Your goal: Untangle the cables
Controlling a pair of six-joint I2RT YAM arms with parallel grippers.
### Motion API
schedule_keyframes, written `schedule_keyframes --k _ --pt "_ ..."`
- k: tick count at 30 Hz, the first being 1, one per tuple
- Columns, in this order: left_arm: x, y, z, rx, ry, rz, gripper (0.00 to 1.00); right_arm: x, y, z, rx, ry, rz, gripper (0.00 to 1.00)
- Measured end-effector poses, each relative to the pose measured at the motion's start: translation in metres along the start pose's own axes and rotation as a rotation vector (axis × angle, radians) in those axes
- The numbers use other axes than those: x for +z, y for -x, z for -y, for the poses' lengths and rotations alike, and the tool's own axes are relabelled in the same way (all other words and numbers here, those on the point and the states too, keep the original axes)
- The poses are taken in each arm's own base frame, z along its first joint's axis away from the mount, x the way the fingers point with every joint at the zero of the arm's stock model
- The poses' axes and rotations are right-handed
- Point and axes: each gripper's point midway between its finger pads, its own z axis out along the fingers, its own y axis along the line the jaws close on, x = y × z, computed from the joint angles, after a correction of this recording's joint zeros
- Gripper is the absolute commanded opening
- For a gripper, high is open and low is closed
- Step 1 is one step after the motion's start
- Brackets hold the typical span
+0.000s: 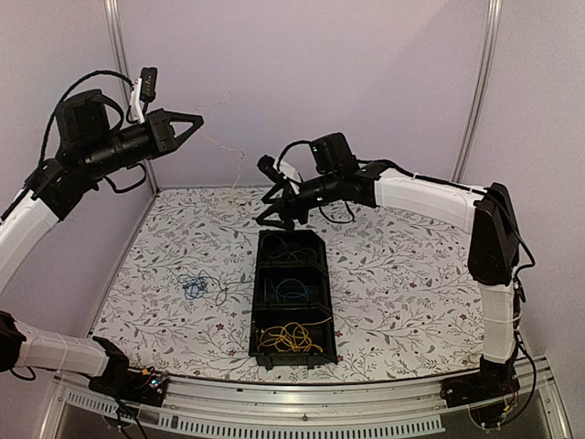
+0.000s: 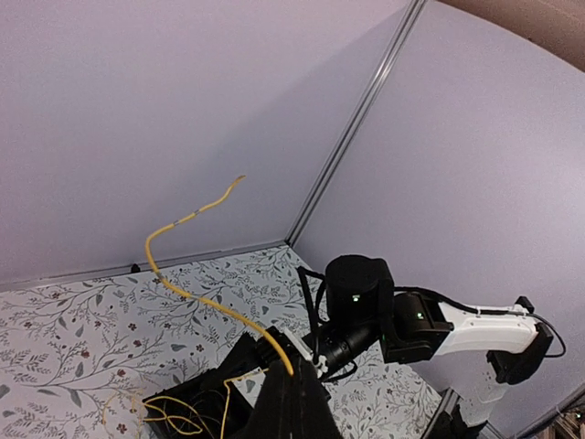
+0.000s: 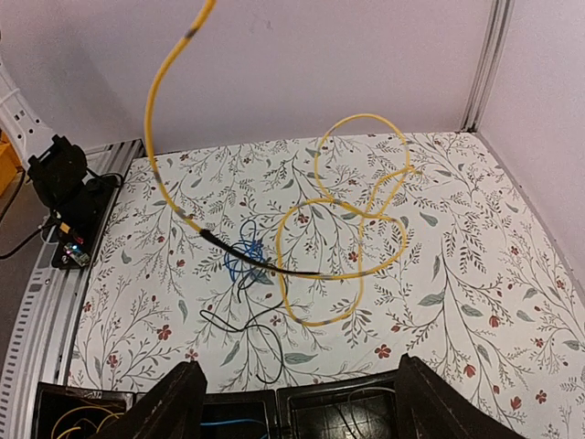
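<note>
**High at the far left: one yellow strand held up**

Above the table's (image 1: 411,274) far-left corner, the left gripper (image 1: 195,122) is raised, clamped tight partway along the yellow cable (image 3: 150,119). The strand arcs free past the fingertips, then trails down and rightward in loose loops marked with dark bands.

Left of centre on the table lies the blue bunch (image 1: 192,285), a dark wire straggling from it. Cannot tell whether the hanging yellow touches it.

At centre is the black tray (image 1: 292,359), with three compartments: dark wires far, blue middle, yellow near.

Just past the tray's far end is the right gripper (image 1: 279,215), jaws wide, nothing between them, looking down through the loops.

Judgement: the step in hand is drawing the yellow strand out straight. The right gripper should pinch it low, beneath the loops. The left keeps its clamp firm and the two part slowly. Watch that the loops open rather than cinch, and that the blue bunch is not dragged along.
</note>
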Motion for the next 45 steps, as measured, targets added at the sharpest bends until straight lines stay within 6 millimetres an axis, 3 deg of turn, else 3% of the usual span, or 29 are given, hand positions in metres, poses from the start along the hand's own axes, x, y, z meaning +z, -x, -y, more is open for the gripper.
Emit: schedule_keyframes --k 9,17,21,25,37,39,41,45 --pt "0.004 -0.003 0.008 -0.005 -0.021 -0.01 0.0 0.008 0.013 0.011 0.012 -0.016 0.042 0.71" --pt "0.005 -0.003 0.01 -0.006 -0.02 -0.008 0.0 0.013 0.005 -0.028 0.02 0.185 0.05 0.72" --pt "0.005 -0.004 0.012 -0.006 -0.023 -0.009 0.0 0.015 -0.015 -0.038 0.038 0.226 0.013 0.72" --pt "0.006 -0.005 0.014 -0.006 -0.028 -0.012 0.0 0.015 -0.025 -0.036 0.055 0.219 -0.013 0.71" --pt "0.006 -0.003 0.021 -0.002 -0.041 0.0 0.0 0.01 -0.02 -0.027 0.058 0.199 0.007 0.67" --pt "0.006 -0.002 0.021 -0.002 -0.04 0.002 0.0 0.01 -0.019 -0.028 0.065 0.202 0.011 0.61" --pt "0.006 -0.002 0.021 -0.002 -0.039 0.004 0.0 0.011 -0.018 -0.031 0.07 0.208 0.012 0.5" --pt "0.008 -0.003 0.021 -0.003 -0.037 0.002 0.0 0.013 -0.014 -0.033 0.075 0.212 0.022 0.07"
